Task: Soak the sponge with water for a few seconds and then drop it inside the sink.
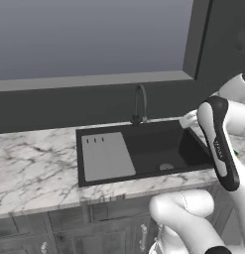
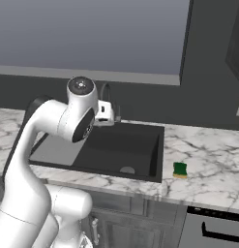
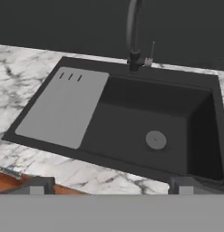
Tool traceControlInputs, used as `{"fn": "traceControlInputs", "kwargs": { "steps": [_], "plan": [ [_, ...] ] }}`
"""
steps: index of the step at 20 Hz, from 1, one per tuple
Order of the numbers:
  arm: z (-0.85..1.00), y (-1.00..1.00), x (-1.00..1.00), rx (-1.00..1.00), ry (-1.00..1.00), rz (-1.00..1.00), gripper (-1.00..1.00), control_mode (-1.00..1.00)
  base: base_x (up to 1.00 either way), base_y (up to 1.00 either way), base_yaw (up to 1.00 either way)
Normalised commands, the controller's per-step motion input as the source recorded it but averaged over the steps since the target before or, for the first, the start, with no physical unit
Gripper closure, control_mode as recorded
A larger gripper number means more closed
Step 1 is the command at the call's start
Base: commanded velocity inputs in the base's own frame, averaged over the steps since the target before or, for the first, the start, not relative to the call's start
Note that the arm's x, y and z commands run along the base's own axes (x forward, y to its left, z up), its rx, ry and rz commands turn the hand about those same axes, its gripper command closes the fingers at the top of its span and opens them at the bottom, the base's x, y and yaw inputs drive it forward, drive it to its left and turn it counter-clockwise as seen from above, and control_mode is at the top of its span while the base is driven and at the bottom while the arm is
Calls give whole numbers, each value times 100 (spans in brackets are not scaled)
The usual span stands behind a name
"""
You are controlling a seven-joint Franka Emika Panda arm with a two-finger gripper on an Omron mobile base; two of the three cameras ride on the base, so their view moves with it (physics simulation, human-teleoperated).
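Observation:
The sink [image 3: 131,122] is a black recessed basin with a smooth grey drainboard [image 3: 63,106] on its left, a round drain [image 3: 155,139] and a dark arched faucet [image 3: 133,31] at the back. In the hand view my gripper [image 3: 111,188] hangs open above the sink's front edge, nothing between its fingertips [image 3: 37,185]. The sponge [image 2: 180,170], yellow with a green top, lies on the marble counter just right of the sink [image 2: 121,145], apart from my hand [image 2: 105,114]. The water is out of view.
Marble counter [image 1: 34,163] runs on both sides of the sink [image 1: 158,144]. A dark wall and a window ledge [image 1: 94,80] rise behind the faucet [image 1: 140,104]. Grey cabinet fronts [image 1: 69,223] sit below, and an appliance handle [image 2: 217,232] is at the lower right.

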Motion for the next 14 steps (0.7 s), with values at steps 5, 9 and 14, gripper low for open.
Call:
{"fn": "traceControlInputs", "kwargs": {
  "steps": [5,9,14],
  "plan": [
    [-5,-17,0,2,-28,8,-100,-100,0,0,0],
    [-6,-3,1,0,-31,4,-100,-100,0,0,0],
    [-3,0,16,0,-28,0,-100,-100,0,0,0]
  ]
}}
